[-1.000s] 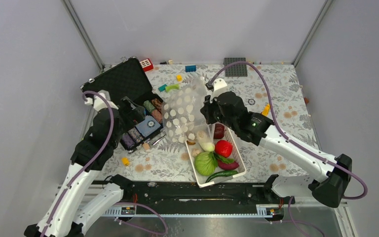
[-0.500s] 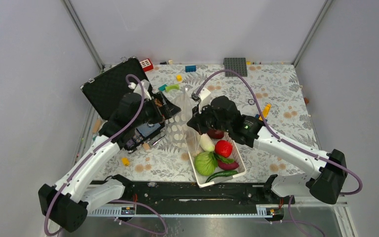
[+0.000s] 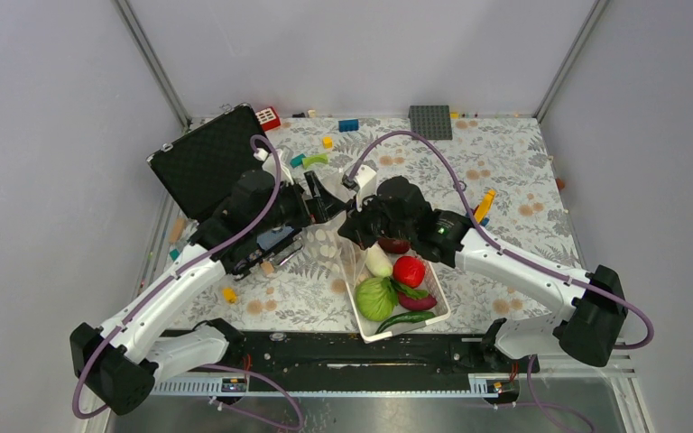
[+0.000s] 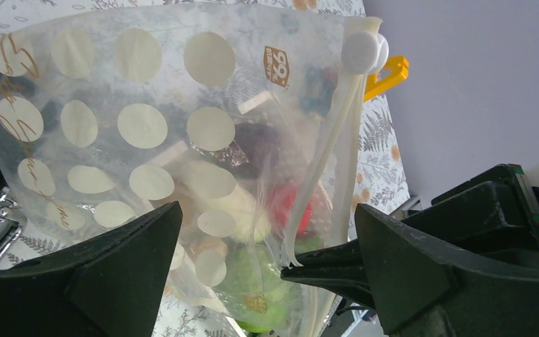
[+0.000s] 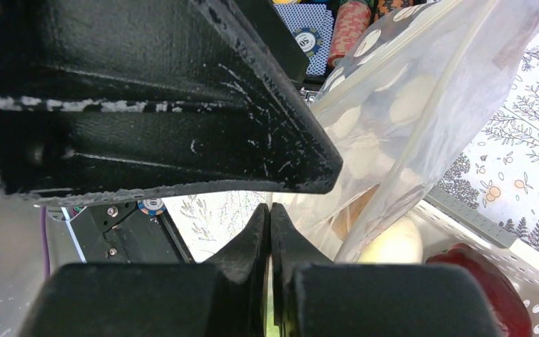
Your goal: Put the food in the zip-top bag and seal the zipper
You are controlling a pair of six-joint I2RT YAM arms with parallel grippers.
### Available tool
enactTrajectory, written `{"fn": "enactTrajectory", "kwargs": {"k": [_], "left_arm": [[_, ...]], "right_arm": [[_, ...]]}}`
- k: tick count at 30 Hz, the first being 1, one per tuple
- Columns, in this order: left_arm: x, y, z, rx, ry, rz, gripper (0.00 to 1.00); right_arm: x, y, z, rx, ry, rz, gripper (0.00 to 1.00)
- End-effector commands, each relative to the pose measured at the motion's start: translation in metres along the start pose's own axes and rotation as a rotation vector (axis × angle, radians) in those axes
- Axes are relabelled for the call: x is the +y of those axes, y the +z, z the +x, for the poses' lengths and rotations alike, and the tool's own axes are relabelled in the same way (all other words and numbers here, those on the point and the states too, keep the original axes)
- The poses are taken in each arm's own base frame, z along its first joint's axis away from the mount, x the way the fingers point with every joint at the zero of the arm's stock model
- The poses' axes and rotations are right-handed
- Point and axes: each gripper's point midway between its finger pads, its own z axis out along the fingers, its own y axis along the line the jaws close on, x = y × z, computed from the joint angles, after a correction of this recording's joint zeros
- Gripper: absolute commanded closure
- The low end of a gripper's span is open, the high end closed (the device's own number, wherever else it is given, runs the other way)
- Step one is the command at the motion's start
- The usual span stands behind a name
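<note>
While the right gripper (image 5: 270,214) was closed tight on the zipper (image 4: 337,133) edge of the zip-top bag (image 4: 147,126), the left gripper (image 4: 267,217) stood wide open and held nothing, the bag hanging just before its fingers, above the food (image 3: 408,271) lying in the white basket (image 3: 411,329).

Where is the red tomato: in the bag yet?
Out: the tomato lies in the white basket, beside the cabbage.
</note>
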Motion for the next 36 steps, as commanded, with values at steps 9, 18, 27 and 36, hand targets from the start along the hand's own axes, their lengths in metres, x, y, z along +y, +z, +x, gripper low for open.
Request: {"fn": "enactTrajectory", "kwargs": {"k": [9, 18, 27, 36], "left_arm": [[-0.004, 0.016, -0.005, -0.024, 0.066, -0.042, 0.45], [0.004, 0.016, -0.002, -0.004, 0.095, -0.12, 1.0], [0.001, 0.007, 0.001, 0.014, 0.112, -0.124, 1.0], [0.003, 0.003, -0.003, 0.022, 0.111, -0.174, 1.0]], "right_arm": [[0.023, -0.001, -0.021, -0.053, -0.02, -0.094, 1.0], [-0.001, -0.025, -0.028, -0.116, -0.035, 0.053, 0.36], [-0.036, -0.054, -0.039, -0.215, -0.056, 0.263, 0.02], [-0.02, -0.014, -0.02, -0.104, 0.0, 0.148, 0.06]]}}
